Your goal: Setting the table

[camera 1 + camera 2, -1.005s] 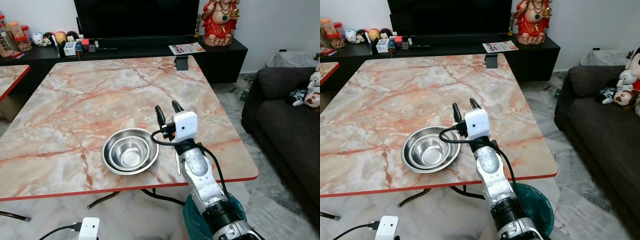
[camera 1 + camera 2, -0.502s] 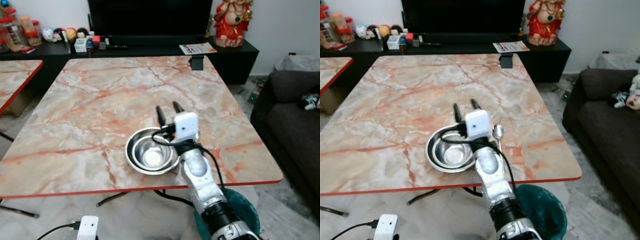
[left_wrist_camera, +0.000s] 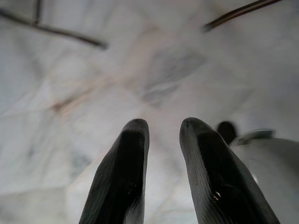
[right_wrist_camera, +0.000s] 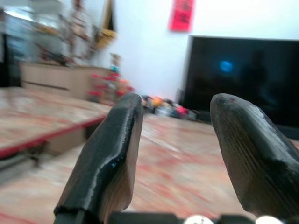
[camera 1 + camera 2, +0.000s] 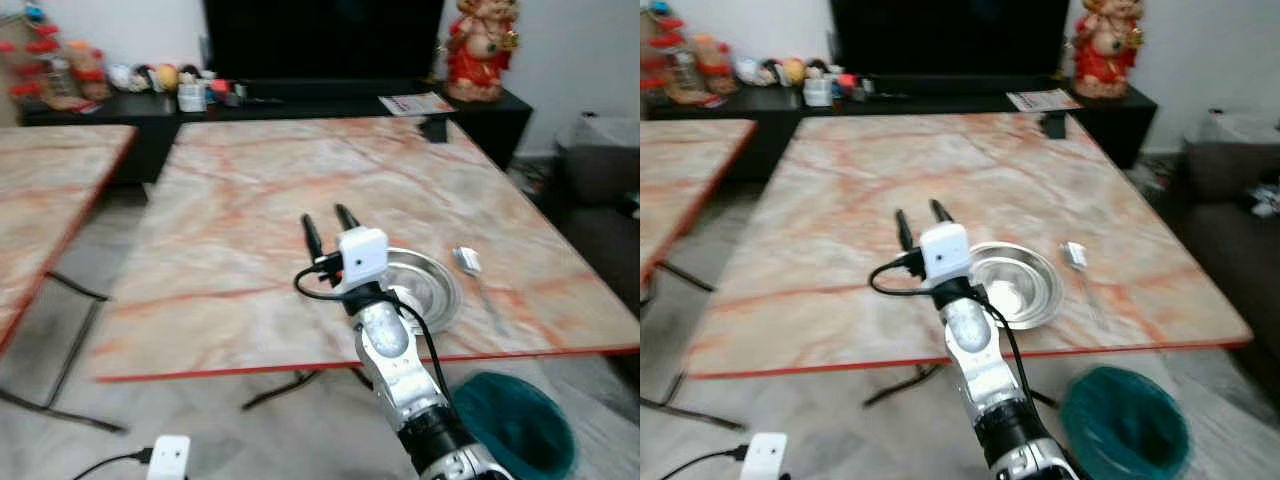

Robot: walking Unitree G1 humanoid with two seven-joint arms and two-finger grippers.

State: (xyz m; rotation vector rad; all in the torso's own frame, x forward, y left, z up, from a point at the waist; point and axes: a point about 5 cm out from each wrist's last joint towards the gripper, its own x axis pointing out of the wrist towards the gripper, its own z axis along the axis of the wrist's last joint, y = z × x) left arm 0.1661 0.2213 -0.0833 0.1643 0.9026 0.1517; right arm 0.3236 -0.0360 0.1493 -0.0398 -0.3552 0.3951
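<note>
Two steel bowls sit on the marble table [image 5: 260, 180] near its front edge, the smaller inside the larger. A spoon [image 5: 467, 262] lies on the table just right of the bowls. My right gripper [image 5: 325, 216] is raised above the table, left of the bowls, open with nothing between its fingers [image 4: 114, 140]. Its forearm crosses in front of the larger bowl's left rim. My left gripper [image 3: 163, 123] hangs low over the tiled floor, its fingers a little apart and empty.
A second marble table [image 5: 50, 170] stands to the left, with a gap of floor between the two. A teal bin [image 5: 510, 425] is on the floor at the front right. A dark TV cabinet [image 5: 300, 100] with small items runs along the back wall.
The whole view has swung to the left, so the bowls and spoon now lie further right in the picture. My right gripper, still open, has shifted from over the bowls to their left.
</note>
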